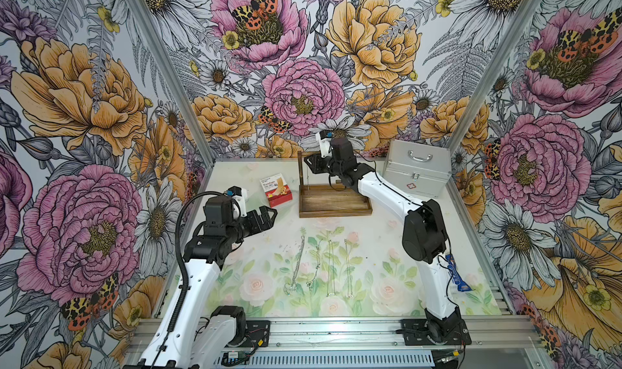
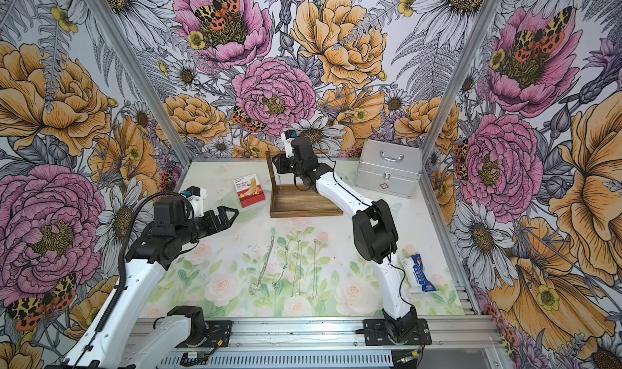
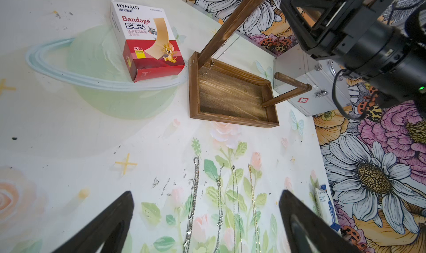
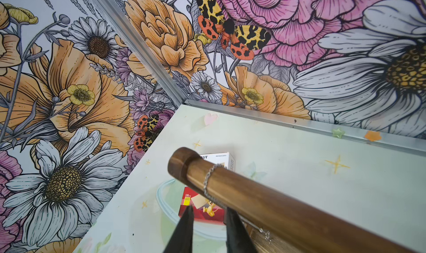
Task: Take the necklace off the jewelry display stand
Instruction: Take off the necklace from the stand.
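Left wrist: four loose chains (image 3: 196, 194); one necklace (image 3: 221, 53) on stand (image 3: 193, 90).

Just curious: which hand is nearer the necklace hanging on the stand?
Right. The right hand is at the necklace on the top rod; the left hand hovers away, near the bandage box.

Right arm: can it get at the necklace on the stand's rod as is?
Probably yes. The right gripper hangs just beside the top rod, jaws slightly apart, close to the necklace draped near the rod's end; nothing visible lies between them.
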`<state>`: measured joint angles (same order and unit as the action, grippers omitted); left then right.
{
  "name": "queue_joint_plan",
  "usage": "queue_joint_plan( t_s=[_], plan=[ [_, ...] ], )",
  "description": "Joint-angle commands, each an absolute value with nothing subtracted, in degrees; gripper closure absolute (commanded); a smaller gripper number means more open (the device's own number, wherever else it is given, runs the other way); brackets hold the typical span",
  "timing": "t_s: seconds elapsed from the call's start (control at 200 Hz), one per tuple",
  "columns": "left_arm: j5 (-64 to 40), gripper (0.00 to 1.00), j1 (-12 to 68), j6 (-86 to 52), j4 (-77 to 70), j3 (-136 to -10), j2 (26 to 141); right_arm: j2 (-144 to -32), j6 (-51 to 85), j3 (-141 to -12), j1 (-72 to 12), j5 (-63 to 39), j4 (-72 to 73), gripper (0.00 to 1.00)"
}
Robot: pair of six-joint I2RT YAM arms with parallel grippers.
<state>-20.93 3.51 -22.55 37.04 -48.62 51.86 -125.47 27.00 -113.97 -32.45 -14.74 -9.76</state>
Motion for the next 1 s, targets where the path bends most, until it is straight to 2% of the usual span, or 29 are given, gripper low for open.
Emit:
queue_joint_plan(
  t_s=[0.0,0.996],
  plan=[
    [-22.74,0.01,3.67,-22.81,35.99,-48.41,51.94,-127.7,25.84,-116.31,-32.7,-13.65,-9.98,0.74],
    [-23.01,0.01,4.27,-22.72,36.03,-48.35,51.87,-131.39,25.76,-121.27,-32.7,-10.47,-11.75,0.76]
  ],
)
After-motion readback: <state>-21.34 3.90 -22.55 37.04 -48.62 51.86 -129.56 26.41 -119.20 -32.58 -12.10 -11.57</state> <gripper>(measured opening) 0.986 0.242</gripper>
